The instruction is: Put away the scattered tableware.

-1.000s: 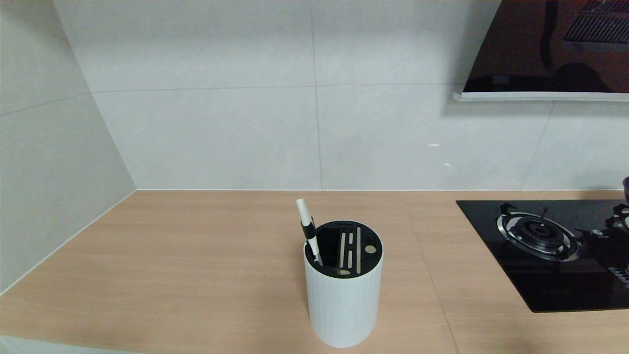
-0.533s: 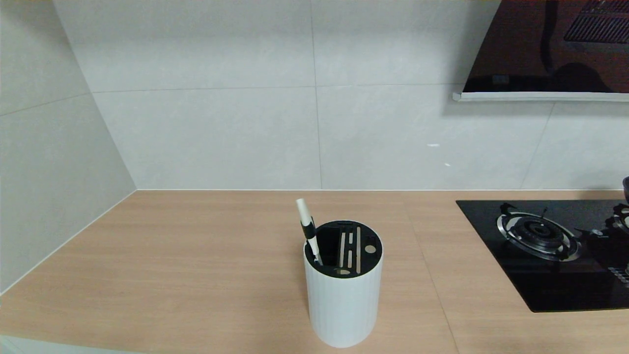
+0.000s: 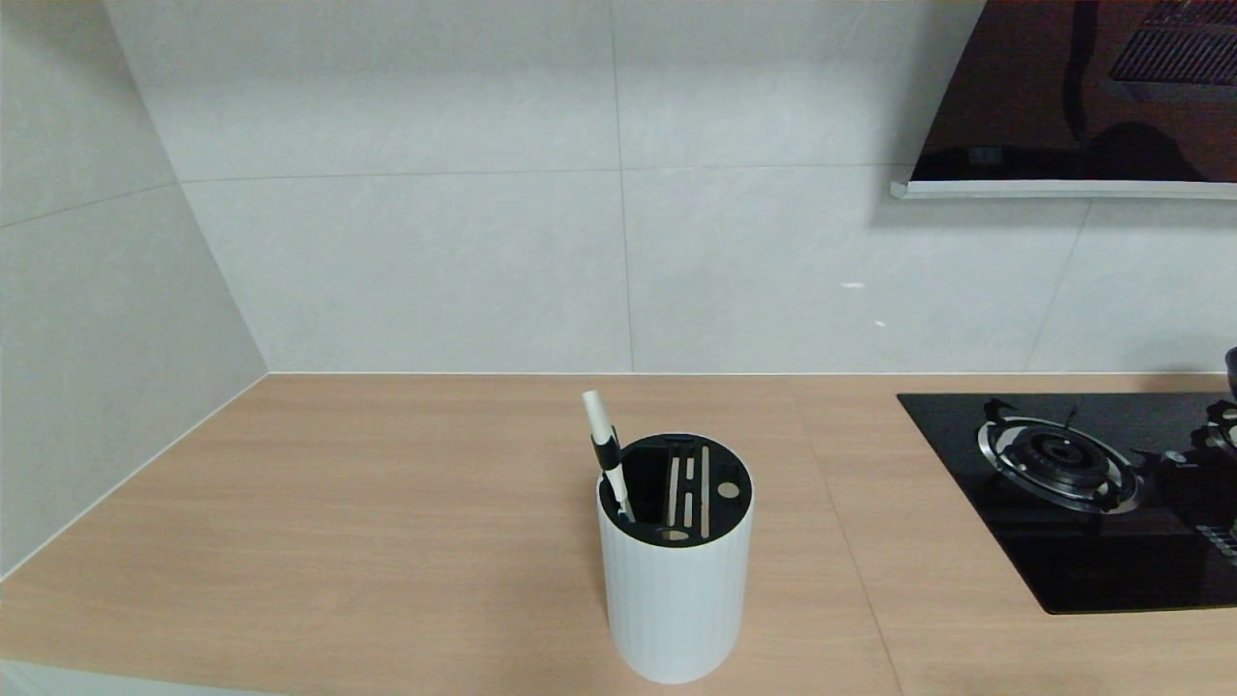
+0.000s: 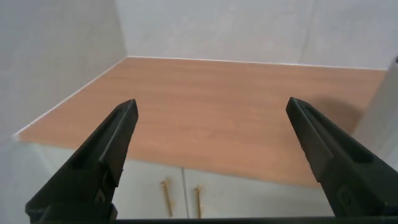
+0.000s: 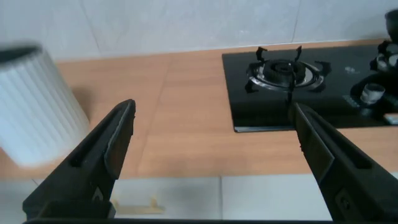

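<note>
The wooden worktop (image 3: pixel 387 503) stretches ahead of both hands, which hang just off its front edge. The left hand (image 4: pixel 211 107) is spread wide with nothing between its fingers. The right hand (image 5: pixel 212 107) is spread the same way and equally bare. The black gas hob (image 3: pixel 1063 522) is set into the worktop ahead of the right hand. The white ribbed holder (image 3: pixel 676 599) stands upright ahead of that hand too, apart from the hob and clear of both hands. A white-handled utensil (image 3: pixel 601 430) with a black band leans inside the holder's open compartment.
</note>
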